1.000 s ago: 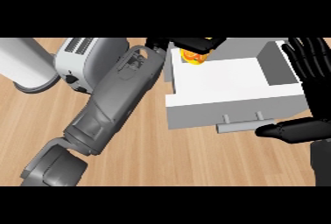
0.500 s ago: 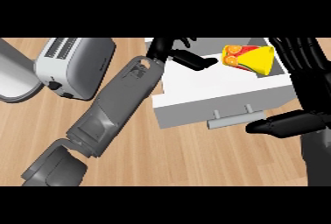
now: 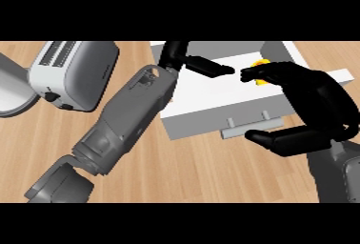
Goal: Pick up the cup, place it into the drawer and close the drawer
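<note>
Curling the right hand (image 3: 309, 90) fingers round the mostly hidden cup (image 3: 261, 80) inside the open drawer (image 3: 211, 97), nearer than the relaxed left hand (image 3: 197, 62).

We see two smooth grey forearm casings, boxy in section, each ending in a glossy black hand (image 3: 186, 59) (image 3: 320, 95); the left forearm's recessed fittings are perhaps screws.

Everything is lit evenly and pretty brightly, no glare seen anywhere. Only faint soft shading is cast under the drawer (image 3: 232, 102) front onto the counter (image 3: 190, 167). No blur noticed.
</note>
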You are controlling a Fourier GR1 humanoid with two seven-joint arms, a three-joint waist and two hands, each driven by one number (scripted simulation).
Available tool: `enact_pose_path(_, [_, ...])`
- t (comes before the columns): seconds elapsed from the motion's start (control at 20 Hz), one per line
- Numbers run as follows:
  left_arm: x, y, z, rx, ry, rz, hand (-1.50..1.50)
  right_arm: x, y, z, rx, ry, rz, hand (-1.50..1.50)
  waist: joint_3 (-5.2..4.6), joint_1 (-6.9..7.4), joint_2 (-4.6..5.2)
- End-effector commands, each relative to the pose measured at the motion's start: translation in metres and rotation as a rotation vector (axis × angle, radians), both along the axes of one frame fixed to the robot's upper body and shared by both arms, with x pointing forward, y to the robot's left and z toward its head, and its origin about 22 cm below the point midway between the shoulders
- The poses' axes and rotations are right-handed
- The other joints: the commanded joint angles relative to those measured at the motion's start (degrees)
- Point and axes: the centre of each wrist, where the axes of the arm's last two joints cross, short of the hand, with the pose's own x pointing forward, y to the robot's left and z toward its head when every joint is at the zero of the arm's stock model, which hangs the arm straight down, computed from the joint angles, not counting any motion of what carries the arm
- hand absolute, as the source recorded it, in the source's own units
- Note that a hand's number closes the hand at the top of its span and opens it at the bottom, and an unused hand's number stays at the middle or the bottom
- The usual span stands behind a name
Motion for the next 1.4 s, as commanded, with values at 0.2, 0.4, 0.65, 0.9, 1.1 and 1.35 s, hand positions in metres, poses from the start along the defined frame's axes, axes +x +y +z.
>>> enact_pose_path(0.2, [0.001, -0.003, 0.013, -0.202, -0.097, 0.037, -1.50, -0.008, 0.010, -0.012, -0.321, 0.093, 0.304, 1.50, -0.08, 2.22, -0.93])
enact_pose_path(0.4, [0.002, -0.001, 0.009, -0.218, -0.087, 0.078, -1.50, -0.015, 0.000, -0.015, -0.555, 0.121, 0.260, -1.50, -0.04, 4.72, -1.57])
enact_pose_path(0.65, [0.002, 0.009, -0.007, -0.242, -0.069, 0.110, -1.50, -0.025, -0.001, -0.022, -0.743, 0.024, 0.066, -1.50, 0.03, 7.99, -1.92])
enact_pose_path(0.9, [-0.002, 0.011, -0.012, -0.314, -0.090, 0.073, -1.50, -0.016, -0.004, -0.091, -0.819, 0.128, -0.034, -1.50, 0.03, 11.56, -2.47])
enact_pose_path(1.1, [-0.002, 0.035, -0.030, -0.325, -0.078, 0.084, -1.50, 0.002, 0.014, -0.132, -0.920, 0.169, 0.019, -1.50, 0.02, 12.95, -2.31])
enact_pose_path(1.35, [-0.012, 0.044, -0.048, -0.362, -0.075, 0.092, -1.50, 0.036, 0.009, -0.169, -0.994, 0.222, 0.006, 1.50, 0.06, 15.01, -2.47])
